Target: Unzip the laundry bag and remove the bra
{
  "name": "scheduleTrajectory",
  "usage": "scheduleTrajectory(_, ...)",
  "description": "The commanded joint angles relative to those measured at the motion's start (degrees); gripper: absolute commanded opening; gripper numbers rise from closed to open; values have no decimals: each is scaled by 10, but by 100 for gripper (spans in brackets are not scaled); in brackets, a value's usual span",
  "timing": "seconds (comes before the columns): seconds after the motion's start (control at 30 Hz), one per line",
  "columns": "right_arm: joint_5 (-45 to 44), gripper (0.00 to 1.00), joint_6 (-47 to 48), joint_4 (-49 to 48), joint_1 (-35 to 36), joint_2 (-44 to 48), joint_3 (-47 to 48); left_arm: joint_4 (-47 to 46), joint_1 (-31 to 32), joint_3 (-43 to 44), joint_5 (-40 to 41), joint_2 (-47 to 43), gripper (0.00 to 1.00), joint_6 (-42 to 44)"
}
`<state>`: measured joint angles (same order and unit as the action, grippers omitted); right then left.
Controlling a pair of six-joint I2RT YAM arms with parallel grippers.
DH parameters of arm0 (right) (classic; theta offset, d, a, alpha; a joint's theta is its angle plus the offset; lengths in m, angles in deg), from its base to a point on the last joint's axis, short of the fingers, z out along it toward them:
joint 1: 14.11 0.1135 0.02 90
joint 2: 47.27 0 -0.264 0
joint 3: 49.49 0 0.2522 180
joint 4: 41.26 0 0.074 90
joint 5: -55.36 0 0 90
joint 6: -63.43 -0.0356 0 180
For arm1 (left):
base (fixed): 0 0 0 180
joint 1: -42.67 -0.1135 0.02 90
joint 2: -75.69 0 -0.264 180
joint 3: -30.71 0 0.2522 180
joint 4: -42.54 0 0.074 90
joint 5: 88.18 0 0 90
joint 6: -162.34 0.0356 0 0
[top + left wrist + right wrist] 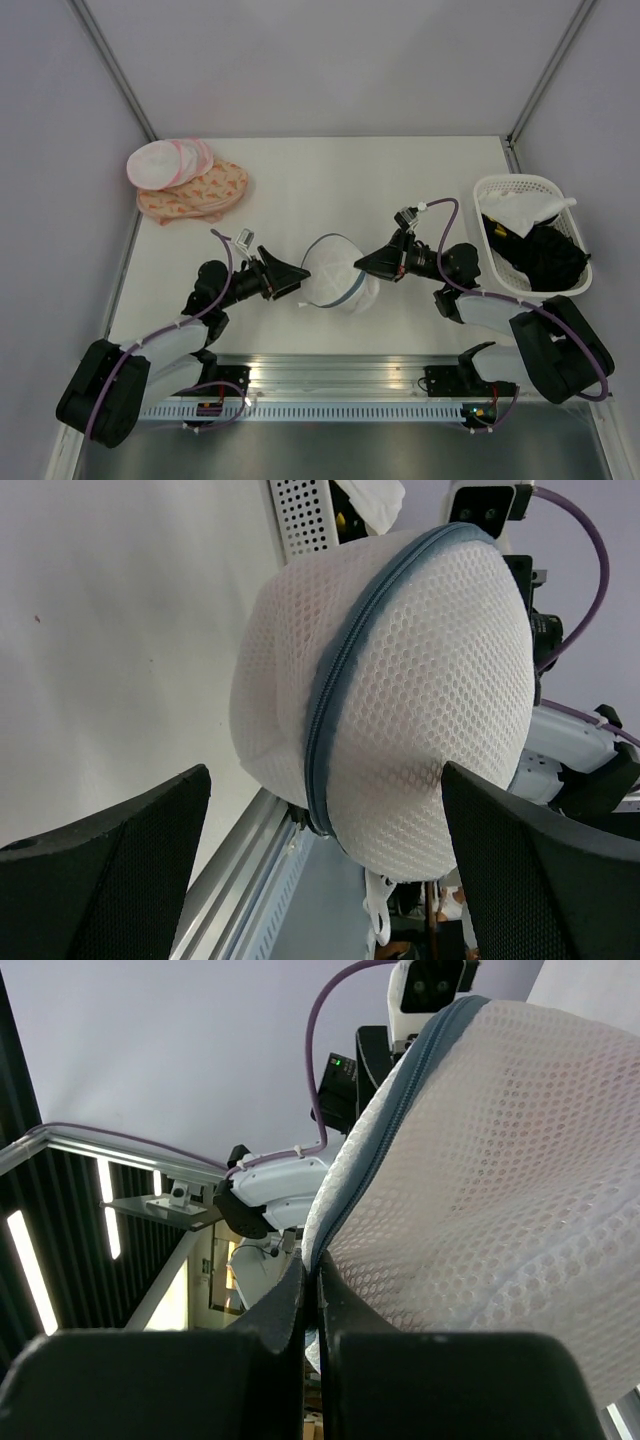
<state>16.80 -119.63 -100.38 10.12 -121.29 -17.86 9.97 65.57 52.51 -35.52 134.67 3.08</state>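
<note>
The right end effector [312,1295] was clamped tight on the zipper rim [335,680] of the laundry bag [335,272], holding it on edge over mid-bench [300,190]. The left end effector [300,282] gaped wide just beside its other side, gripping nothing.

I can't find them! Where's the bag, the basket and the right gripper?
bag [335,272]: top view, on its white mesh.
basket [520,181]: top view, on its far rim.
right gripper [312,1275]: right wrist view, between its fingertips.
</note>
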Motion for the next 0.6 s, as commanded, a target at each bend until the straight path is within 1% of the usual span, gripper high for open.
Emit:
scheduleTrajectory(0.0, 6, 1, -4, -278, 1, 15, 21, 19, 17, 22, 23, 4, 100, 24)
scheduleTrajectory(0.07, 7, 0, -4, -278, 1, 18, 22, 4, 20, 20, 22, 14, 100, 14)
scheduleTrajectory(0.1, 6, 1, -5, -279, 1, 17, 22, -37, 22, 16, 23, 17, 100, -3)
scheduleTrajectory(0.17, 7, 0, -3, -278, 0, 13, 17, -91, 25, 5, 26, 31, 100, -28)
scheduleTrajectory(0.2, 6, 0, -2, -279, 1, 12, 16, -142, 30, 4, 27, 39, 100, -51)
scheduleTrajectory(0.33, 7, 1, 3, -278, 4, 12, 11, -168, 59, 38, 30, 81, 100, -62)
scheduleTrajectory(0.4, 6, 0, 3, -278, 3, 13, 10, -189, 72, 41, 33, 101, 100, -76)
scheduleTrajectory(0.43, 7, 0, 2, -278, 4, 12, 9, -222, 74, 40, 33, 107, 98, -83)
scheduleTrajectory(0.5, 6, 0, 5, -278, 4, 11, 7, -248, 74, 35, 32, 118, 93, -100)
scheduleTrajectory(0.53, 4, 0, 5, -278, 4, 7, 5, -257, 74, 32, 31, 118, 85, -102)
scheduleTrajectory(0.57, 2, 0, 6, -278, 4, 5, 4, -257, 74, 32, 30, 117, 80, -102)
